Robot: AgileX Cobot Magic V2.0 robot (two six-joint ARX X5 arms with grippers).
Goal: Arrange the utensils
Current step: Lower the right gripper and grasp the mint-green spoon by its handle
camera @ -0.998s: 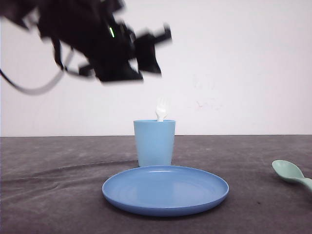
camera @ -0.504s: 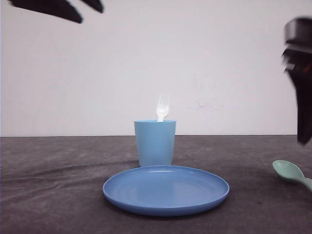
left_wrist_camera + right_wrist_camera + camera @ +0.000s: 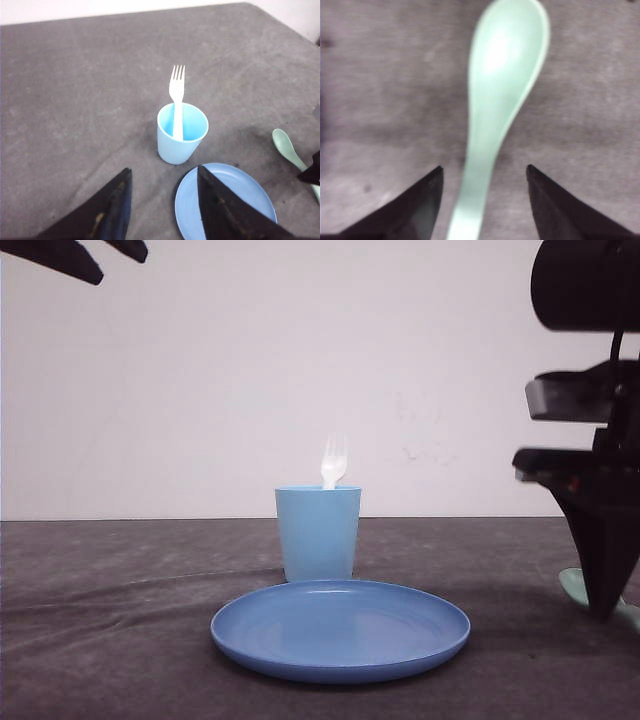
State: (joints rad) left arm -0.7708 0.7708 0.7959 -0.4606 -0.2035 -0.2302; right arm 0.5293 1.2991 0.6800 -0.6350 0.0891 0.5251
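Lowered since before, right end effector [image 3: 484, 200] spreads open astride the spoon [image 3: 500, 100] handle, not touching.

Front view: even, diffuse light is falling from above, and the white wall [image 3: 250, 370] is reading bright, close to washed out. The blue plate [image 3: 340, 628] is carrying a soft sheen on its rim and casting only a faint shadow on the grey table [image 3: 110, 640]. The fork [image 3: 333, 462] tines are looking slightly blurred and pale against the wall. The right arm [image 3: 590, 430] is showing as a near-black silhouette with fairly crisp edges. Left wrist view: lighting is staying flat, and the cup [image 3: 182, 132] is throwing a weak shadow. Right wrist view: the spoon [image 3: 497, 100] is sitting out of focus, with a glare patch glowing in its bowl.
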